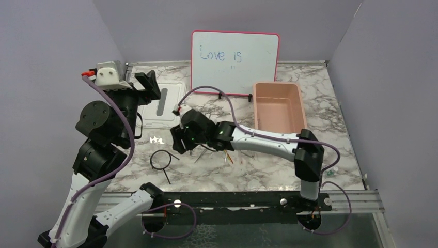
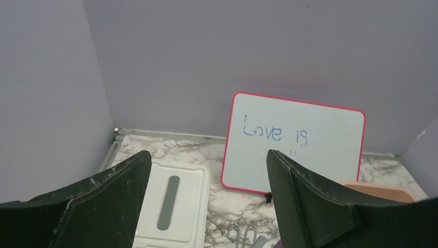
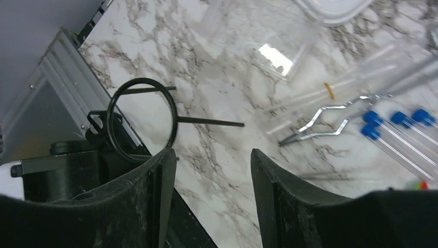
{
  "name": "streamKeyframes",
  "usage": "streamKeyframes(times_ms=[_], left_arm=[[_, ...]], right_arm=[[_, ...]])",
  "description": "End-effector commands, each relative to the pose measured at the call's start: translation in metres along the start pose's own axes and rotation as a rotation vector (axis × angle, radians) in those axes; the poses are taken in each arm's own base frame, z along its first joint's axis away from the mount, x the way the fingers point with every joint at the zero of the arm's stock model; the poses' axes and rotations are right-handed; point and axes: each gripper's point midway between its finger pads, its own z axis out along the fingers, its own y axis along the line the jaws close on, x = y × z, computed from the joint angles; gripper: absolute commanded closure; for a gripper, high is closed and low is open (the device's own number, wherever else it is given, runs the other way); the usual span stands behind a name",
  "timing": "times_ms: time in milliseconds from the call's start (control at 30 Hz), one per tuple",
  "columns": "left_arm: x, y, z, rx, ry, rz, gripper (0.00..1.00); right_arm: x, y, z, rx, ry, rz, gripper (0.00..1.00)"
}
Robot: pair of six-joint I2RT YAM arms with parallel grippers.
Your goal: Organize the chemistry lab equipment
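A black wire ring (image 1: 160,159) (image 3: 142,119) stands on three legs near the table's front left. My right gripper (image 1: 178,142) (image 3: 212,152) hovers open just right of it, with nothing between its fingers. Metal tweezers (image 3: 323,124), clear blue-capped tubes (image 3: 397,134) and a clear tube with a yellow band (image 3: 329,90) lie beyond it. In the top view a red-yellow stick (image 1: 229,158) lies beside the right forearm. My left gripper (image 1: 150,85) (image 2: 206,155) is raised high at the back left, open and empty.
A pink-framed whiteboard (image 1: 235,62) (image 2: 294,142) stands at the back. A pink tub (image 1: 277,106) sits to its right, and a white lid (image 1: 162,103) (image 2: 173,204) lies to its left. A small clear piece (image 1: 156,139) lies left of the right gripper. A metal rail (image 1: 248,195) edges the front.
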Motion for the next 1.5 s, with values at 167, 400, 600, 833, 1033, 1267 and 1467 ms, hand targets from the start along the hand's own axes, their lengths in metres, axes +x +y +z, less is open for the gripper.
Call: streamKeyframes(times_ms=[167,400,600,833,1033,1267,1467], left_arm=[[-0.029,0.031,-0.003,-0.167,-0.038,0.043,0.15],[-0.014,0.026,0.001,-0.147,-0.006,0.074,0.15],[-0.003,0.023,0.005,-0.136,0.016,0.094,0.15],[-0.004,0.023,0.003,-0.132,0.014,0.093,0.15],[-0.01,0.023,0.002,-0.13,0.002,0.082,0.15],[-0.021,0.024,-0.002,-0.125,-0.023,0.053,0.15],[-0.027,0.018,-0.005,-0.081,-0.039,0.022,0.15]], right_arm=[[0.002,0.053,0.061,0.014,-0.003,-0.111,0.48],[0.023,0.042,0.077,0.106,0.045,-0.195,0.58],[0.04,0.054,0.086,0.055,0.102,-0.285,0.63],[0.045,0.057,0.088,0.069,0.117,-0.313,0.86],[0.023,0.067,0.074,0.044,0.047,-0.302,0.99],[-0.014,0.073,0.033,0.026,-0.085,-0.283,0.99],[-0.054,0.069,-0.02,0.02,-0.21,-0.258,0.99]])
